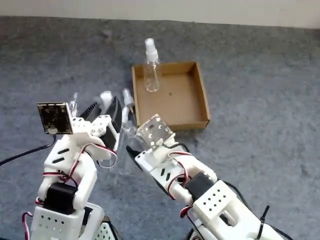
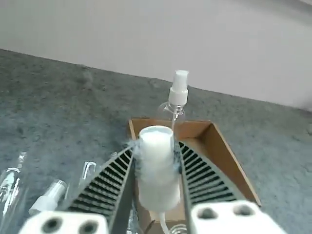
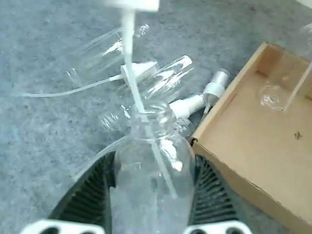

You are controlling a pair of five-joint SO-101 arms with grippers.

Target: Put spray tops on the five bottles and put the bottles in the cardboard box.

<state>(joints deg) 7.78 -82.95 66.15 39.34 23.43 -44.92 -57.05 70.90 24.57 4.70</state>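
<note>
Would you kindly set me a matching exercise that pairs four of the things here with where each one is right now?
Things:
1. capped bottle
2. open bottle
3. raised top
4. loose tops

Places:
A. gripped in the left jaws
B. lying on the grey surface
C. standing in the box
D. gripped in the right jaws

Pairs: 1-C, 2-D, 3-A, 4-B.
</note>
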